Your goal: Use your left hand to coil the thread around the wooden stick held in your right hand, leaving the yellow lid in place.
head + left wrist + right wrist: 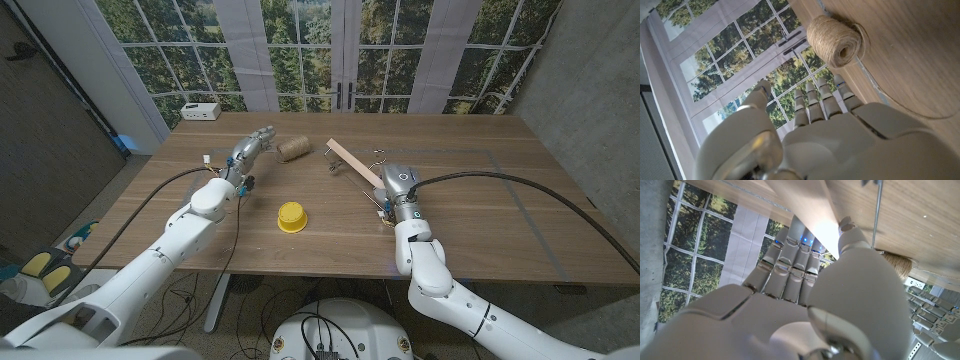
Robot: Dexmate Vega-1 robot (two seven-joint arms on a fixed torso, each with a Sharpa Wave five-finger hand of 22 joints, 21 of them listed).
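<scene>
A spool of brown thread lies on the wooden table, far of centre. My left hand hovers just left of it with straight fingers and holds nothing. In the left wrist view the spool lies beyond my fingertips, apart from them, and a loose thread curves over the table. My right hand grips the near end of the pale wooden stick, which slants away to the left. The right wrist view has my fingers wrapped on the stick. The yellow lid sits at the near middle.
A white box stands at the table's far left corner. Small dark metal pieces lie by the stick's far end. Windows run behind the table's far edge. Bare tabletop spreads to the right of my right hand.
</scene>
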